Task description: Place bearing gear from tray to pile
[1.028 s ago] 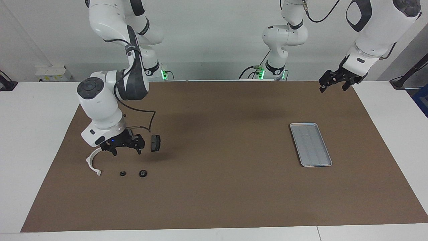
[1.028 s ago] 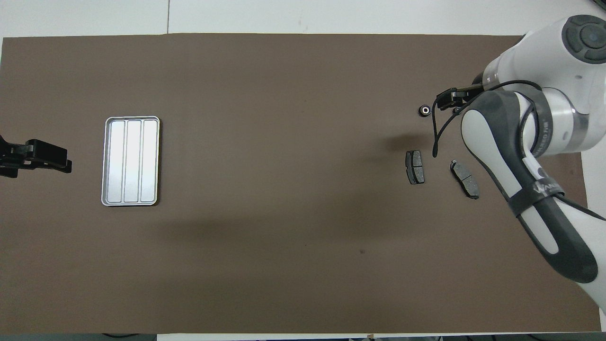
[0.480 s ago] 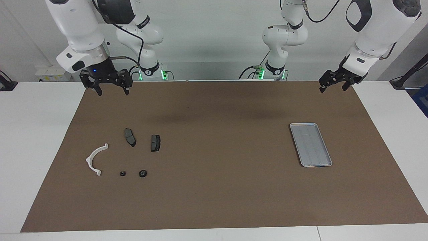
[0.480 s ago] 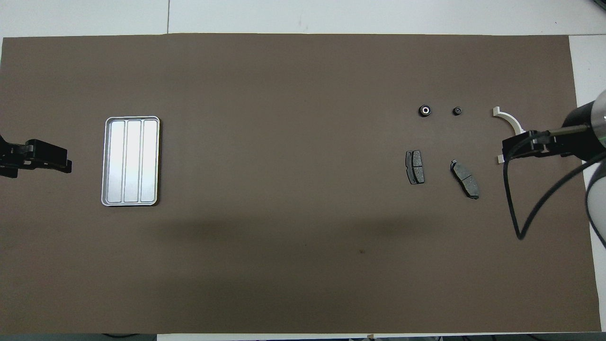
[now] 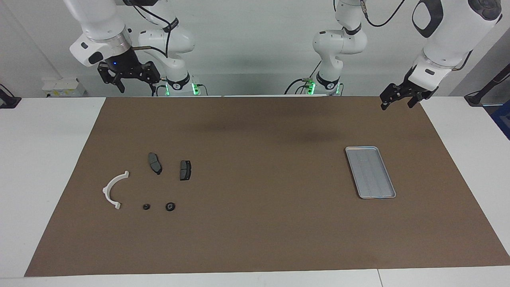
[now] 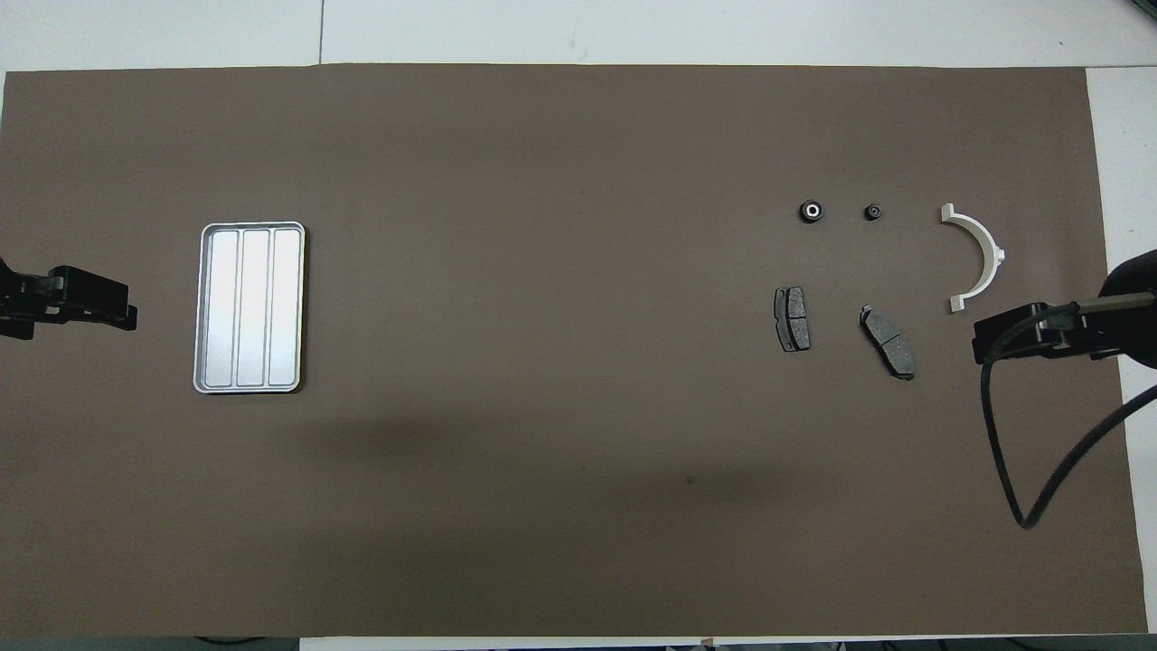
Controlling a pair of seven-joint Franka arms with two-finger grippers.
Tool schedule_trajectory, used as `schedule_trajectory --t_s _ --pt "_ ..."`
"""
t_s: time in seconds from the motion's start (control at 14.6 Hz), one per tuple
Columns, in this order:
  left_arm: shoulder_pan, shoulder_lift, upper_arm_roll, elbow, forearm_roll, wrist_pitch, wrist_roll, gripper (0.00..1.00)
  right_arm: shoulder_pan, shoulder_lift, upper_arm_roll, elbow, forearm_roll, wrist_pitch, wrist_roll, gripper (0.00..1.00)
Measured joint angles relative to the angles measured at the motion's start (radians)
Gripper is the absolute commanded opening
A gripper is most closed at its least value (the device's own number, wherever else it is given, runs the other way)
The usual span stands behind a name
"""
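The silver ribbed tray (image 5: 370,172) (image 6: 249,307) lies bare toward the left arm's end of the mat. The pile sits toward the right arm's end: a white half-ring bracket (image 5: 112,190) (image 6: 980,255), two dark brake pads (image 5: 155,163) (image 5: 185,170), and, farther from the robots, the small black round bearing gear (image 5: 170,206) (image 6: 812,211) beside a smaller black round part (image 5: 146,207) (image 6: 873,212). My right gripper (image 5: 135,88) (image 6: 985,339) hangs high and open, holding nothing, over the mat's edge by its own base. Over the middle of the left arm's end of the mat, my left gripper (image 5: 396,104) (image 6: 126,315) waits open, with nothing in it.
A brown mat (image 5: 263,223) covers most of the white table. A black cable (image 6: 1003,434) loops down from the right wrist. A small white box (image 5: 63,87) stands off the mat near the right arm's base.
My right gripper rose from just over the pile and drew back high toward its base, uncovering the brake pad and bracket. The left arm and all parts stayed put.
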Motion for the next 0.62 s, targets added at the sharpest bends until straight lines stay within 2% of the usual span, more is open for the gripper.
schedule_trajectory --t_s 0.62 --pt "0.000 0.000 0.000 0.000 0.000 0.000 0.000 1.00 0.002 0.000 0.006 0.000 0.000 0.019 0.025 1.00"
